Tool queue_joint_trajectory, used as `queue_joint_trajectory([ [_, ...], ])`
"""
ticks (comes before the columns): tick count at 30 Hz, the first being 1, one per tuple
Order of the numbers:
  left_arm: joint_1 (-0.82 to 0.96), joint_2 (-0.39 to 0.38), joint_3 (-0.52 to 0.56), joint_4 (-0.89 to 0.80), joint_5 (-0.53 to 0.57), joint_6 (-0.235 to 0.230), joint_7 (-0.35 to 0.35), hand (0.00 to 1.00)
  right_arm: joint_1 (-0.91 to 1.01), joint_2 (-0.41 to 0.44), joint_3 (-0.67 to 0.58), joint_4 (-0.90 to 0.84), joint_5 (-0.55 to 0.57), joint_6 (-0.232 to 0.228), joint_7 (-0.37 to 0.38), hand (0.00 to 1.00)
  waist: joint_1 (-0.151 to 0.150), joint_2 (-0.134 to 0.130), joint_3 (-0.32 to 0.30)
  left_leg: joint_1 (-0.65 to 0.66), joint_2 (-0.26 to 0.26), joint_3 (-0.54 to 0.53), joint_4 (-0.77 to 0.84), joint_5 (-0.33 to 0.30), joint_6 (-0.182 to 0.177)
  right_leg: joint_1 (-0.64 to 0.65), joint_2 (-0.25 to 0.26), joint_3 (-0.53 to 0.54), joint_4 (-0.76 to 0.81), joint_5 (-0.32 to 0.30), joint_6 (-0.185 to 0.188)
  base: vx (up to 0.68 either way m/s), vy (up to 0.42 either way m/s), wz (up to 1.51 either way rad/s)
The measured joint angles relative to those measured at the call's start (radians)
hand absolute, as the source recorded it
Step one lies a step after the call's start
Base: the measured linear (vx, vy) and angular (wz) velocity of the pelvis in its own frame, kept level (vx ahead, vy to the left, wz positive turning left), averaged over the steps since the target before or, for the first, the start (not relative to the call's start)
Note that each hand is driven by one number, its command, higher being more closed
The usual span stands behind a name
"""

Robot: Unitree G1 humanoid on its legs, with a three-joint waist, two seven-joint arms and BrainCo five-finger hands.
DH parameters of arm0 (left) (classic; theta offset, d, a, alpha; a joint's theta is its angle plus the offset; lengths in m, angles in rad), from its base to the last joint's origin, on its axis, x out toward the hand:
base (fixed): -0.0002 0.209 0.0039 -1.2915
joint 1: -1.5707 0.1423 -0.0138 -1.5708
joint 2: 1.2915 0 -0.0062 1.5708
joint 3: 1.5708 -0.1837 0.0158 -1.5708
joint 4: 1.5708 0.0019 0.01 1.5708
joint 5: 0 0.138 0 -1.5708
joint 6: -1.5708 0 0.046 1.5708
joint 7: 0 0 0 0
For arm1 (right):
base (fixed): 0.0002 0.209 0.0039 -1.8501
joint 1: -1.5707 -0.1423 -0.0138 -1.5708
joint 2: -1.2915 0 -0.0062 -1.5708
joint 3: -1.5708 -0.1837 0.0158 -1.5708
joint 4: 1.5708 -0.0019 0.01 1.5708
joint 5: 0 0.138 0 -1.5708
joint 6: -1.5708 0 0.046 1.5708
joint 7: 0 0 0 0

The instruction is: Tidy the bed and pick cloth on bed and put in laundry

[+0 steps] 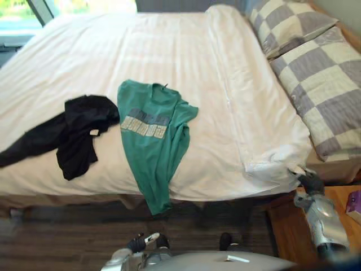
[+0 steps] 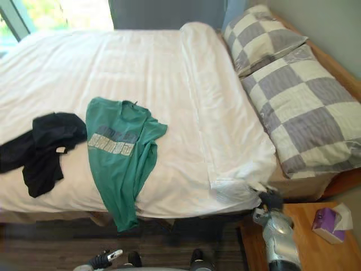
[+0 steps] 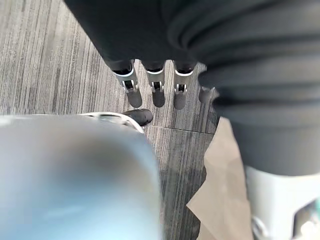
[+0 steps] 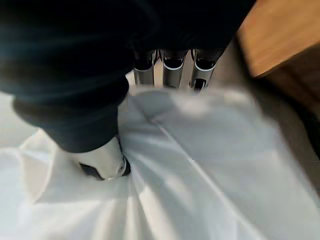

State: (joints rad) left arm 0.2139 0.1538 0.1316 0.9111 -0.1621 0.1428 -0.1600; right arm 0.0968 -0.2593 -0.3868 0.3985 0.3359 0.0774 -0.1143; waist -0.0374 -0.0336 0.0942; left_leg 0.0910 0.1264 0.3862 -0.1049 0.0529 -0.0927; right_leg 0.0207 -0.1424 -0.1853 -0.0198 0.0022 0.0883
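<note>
A green T-shirt [image 1: 152, 135] lies spread on the white duvet [image 1: 169, 56], its lower end hanging over the bed's near edge. To its left a black garment [image 1: 73, 132] lies crumpled. My right hand [image 1: 309, 183] is at the duvet's near right corner. In the right wrist view its thumb [image 4: 107, 162] presses onto the white cloth [image 4: 200, 165] while its fingers [image 4: 172, 70] reach behind the fold, pinching it. My left hand [image 3: 155, 85] hangs low over the dark wood floor [image 3: 50, 65], fingers straight and holding nothing.
Two checked grey-and-cream pillows [image 1: 321, 84] lie at the bed's right end. A wooden nightstand [image 2: 304, 248] stands under my right arm, with a purple tissue box [image 2: 330, 224] on it. A window [image 1: 17, 17] is at the far left.
</note>
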Motion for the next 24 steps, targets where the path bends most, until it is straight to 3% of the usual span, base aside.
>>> queue_joint_trajectory([
  [6,0.061,-0.039,0.092,0.005,0.000,-0.029,-0.032,0.00,0.088,0.062,-0.164,-0.042,0.113,-0.120,-0.145,0.00,-0.004,-0.003,-0.042,0.034,0.001,0.063,0.000,-0.019,0.007,0.025,-0.003,0.021,-0.017,0.001,0.002,0.00,0.030,-0.23],
  [13,0.084,-0.075,0.134,0.001,-0.005,-0.038,-0.030,0.00,0.120,0.085,-0.269,-0.193,0.112,-0.233,-0.210,0.00,-0.006,0.002,-0.069,0.069,0.013,0.104,0.000,-0.037,-0.005,0.040,-0.005,0.020,-0.025,0.008,0.006,0.07,0.011,-0.16],
  [14,0.089,-0.081,0.146,0.001,-0.005,-0.038,-0.029,0.00,0.125,0.096,-0.281,-0.232,0.113,-0.245,-0.206,1.00,-0.006,0.004,-0.082,0.070,0.015,0.107,0.000,-0.039,-0.011,0.041,-0.004,0.017,-0.024,0.009,0.006,0.11,-0.005,-0.06],
  [16,0.093,-0.084,0.147,0.000,-0.006,-0.037,-0.027,0.00,0.127,0.096,-0.272,-0.300,0.127,-0.247,-0.188,1.00,-0.008,0.006,-0.087,0.073,0.019,0.111,0.000,-0.038,-0.009,0.042,-0.005,0.015,-0.025,0.021,0.006,0.11,0.001,-0.06],
  [18,0.093,-0.085,0.146,-0.001,-0.006,-0.034,-0.023,0.00,0.120,0.095,-0.246,-0.361,0.189,-0.245,-0.123,1.00,-0.007,0.006,-0.088,0.079,0.022,0.112,0.000,-0.038,-0.009,0.046,-0.003,0.013,-0.025,0.024,0.007,0.09,-0.008,-0.03],
  [21,0.093,-0.079,0.137,-0.002,-0.010,-0.017,-0.006,0.00,0.056,0.096,-0.132,-0.402,0.333,-0.212,0.012,1.00,-0.006,0.007,-0.096,0.085,0.024,0.098,0.000,-0.040,-0.012,0.060,0.000,-0.001,-0.029,0.024,0.008,0.05,-0.015,0.07],
  [24,0.082,-0.062,0.085,-0.001,-0.015,-0.006,0.009,0.00,-0.022,0.096,-0.024,-0.389,0.417,-0.183,0.078,1.00,0.001,0.010,-0.092,0.072,0.013,0.084,0.000,-0.038,-0.009,0.061,0.000,-0.018,-0.035,0.023,0.008,-0.02,-0.007,0.18],
])
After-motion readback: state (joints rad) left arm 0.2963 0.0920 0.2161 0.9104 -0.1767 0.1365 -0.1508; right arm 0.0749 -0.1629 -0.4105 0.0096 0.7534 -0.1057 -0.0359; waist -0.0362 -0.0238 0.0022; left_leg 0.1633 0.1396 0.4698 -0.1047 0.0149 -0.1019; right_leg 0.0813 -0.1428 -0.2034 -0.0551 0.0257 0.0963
